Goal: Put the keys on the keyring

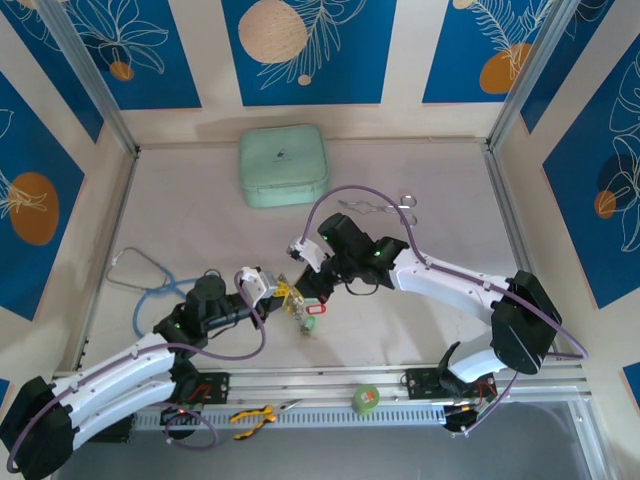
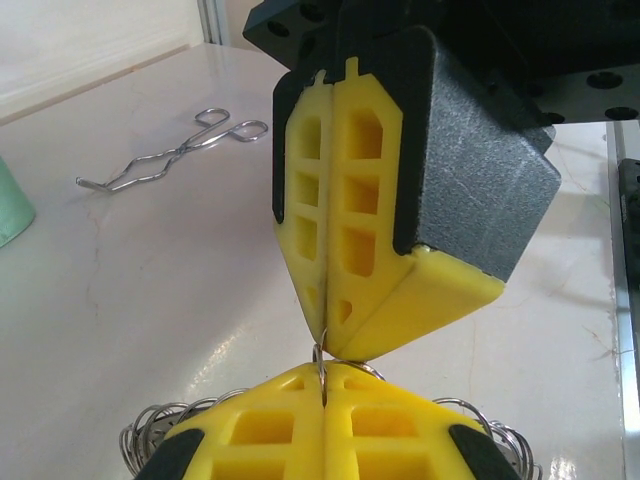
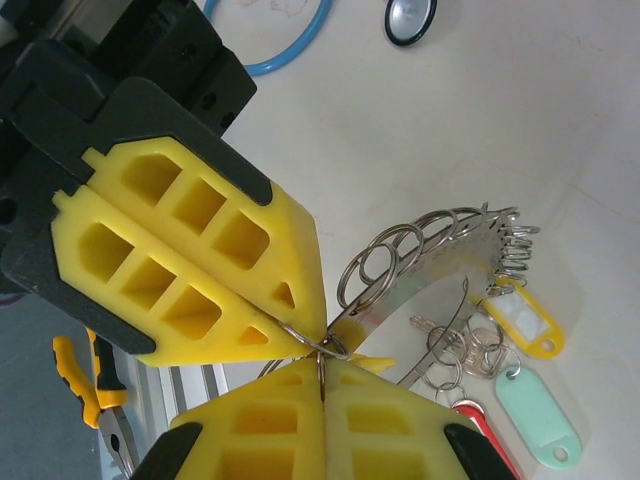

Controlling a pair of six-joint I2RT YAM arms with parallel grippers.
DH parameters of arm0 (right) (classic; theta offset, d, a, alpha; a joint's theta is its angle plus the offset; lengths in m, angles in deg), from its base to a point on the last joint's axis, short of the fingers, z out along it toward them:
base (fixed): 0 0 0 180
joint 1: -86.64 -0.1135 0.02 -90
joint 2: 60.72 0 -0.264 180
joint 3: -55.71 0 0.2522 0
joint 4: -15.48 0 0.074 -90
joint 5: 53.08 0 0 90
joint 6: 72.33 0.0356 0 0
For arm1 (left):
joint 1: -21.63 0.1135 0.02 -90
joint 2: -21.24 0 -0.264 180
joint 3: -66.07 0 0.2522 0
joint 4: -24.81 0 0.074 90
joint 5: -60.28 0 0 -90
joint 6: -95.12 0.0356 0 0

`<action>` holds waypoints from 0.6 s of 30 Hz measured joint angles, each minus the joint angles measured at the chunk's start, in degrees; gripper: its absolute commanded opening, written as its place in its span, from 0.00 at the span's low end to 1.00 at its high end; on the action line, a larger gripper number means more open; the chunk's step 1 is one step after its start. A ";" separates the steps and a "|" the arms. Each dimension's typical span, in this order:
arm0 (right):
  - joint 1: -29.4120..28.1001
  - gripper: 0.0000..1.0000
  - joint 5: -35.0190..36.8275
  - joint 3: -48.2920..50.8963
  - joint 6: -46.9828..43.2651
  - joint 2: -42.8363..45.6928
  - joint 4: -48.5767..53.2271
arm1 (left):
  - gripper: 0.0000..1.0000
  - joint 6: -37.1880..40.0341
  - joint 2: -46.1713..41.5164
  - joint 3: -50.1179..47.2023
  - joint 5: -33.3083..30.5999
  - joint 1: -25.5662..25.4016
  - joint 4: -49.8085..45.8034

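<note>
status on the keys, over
Left gripper, right gripper shut, fingers tip to tip on one small ring. Keyring, tagged keys right beside. Forceps well off.

White arm shells (image 1: 445,282), black joints (image 1: 520,325), looping purple cables (image 1: 350,188); pincer fingers (image 2: 290,390) yellow, square-pocketed, black-backed.

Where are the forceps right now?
In the top view the forceps lie on the table, right of centre toward the back, just right of the green case and behind the right arm.
</note>
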 measured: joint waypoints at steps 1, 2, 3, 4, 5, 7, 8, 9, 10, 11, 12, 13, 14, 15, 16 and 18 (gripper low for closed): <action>0.02 0.00 0.00 0.00 0.35 0.00 -0.02 | 0.00 0.00 0.00 0.00 0.00 0.00 0.00; 0.07 0.00 0.00 0.00 0.63 0.00 -0.02 | 0.00 0.02 0.00 0.00 0.00 0.00 0.00; 0.07 0.00 0.00 0.00 0.92 0.00 -0.02 | 0.00 0.02 -0.02 -0.02 0.00 0.00 0.00; 0.07 0.00 0.00 0.00 1.25 0.00 -0.04 | 0.00 0.02 0.00 -0.02 0.00 0.00 0.02; 0.07 0.00 0.00 0.00 1.42 0.00 -0.04 | 0.00 0.04 0.00 -0.02 0.00 0.00 0.04; 0.07 0.00 0.04 0.00 2.01 0.00 -0.07 | 0.00 0.07 0.00 -0.04 0.00 0.00 0.09; 0.07 0.00 0.09 0.00 2.32 0.00 -0.07 | 0.00 0.07 0.00 -0.04 -0.02 0.00 0.11; 0.07 0.00 0.20 0.00 2.60 0.00 -0.07 | 0.00 0.07 -0.02 -0.04 -0.02 0.00 0.09; 0.07 0.00 0.24 0.00 2.91 0.00 -0.09 | 0.00 0.09 -0.02 -0.07 -0.04 0.00 0.11; 0.07 0.00 0.26 0.00 3.21 0.02 -0.09 | 0.00 0.09 -0.02 -0.07 -0.07 0.00 0.11; 0.07 0.00 0.42 0.00 3.58 0.02 -0.11 | 0.00 0.11 -0.02 -0.07 -0.13 0.00 0.11; 0.07 0.00 0.57 0.00 3.93 0.02 -0.13 | 0.00 0.24 -0.11 -0.07 -0.17 0.00 0.11; 0.07 0.00 0.72 0.00 4.26 0.02 -0.20 | 0.00 0.28 -0.24 -0.11 -0.22 0.00 0.09; 0.07 0.00 0.87 0.02 4.59 0.02 -0.28 | 0.00 0.35 -0.35 -0.22 -0.24 0.00 0.11; 0.07 0.00 1.05 0.02 4.92 0.04 -0.35 | 0.00 0.50 -0.39 -0.28 -0.31 0.00 0.13; 0.07 0.00 1.46 0.07 5.66 0.04 -0.57 | 0.00 0.52 -0.39 -0.33 -0.61 0.00 0.20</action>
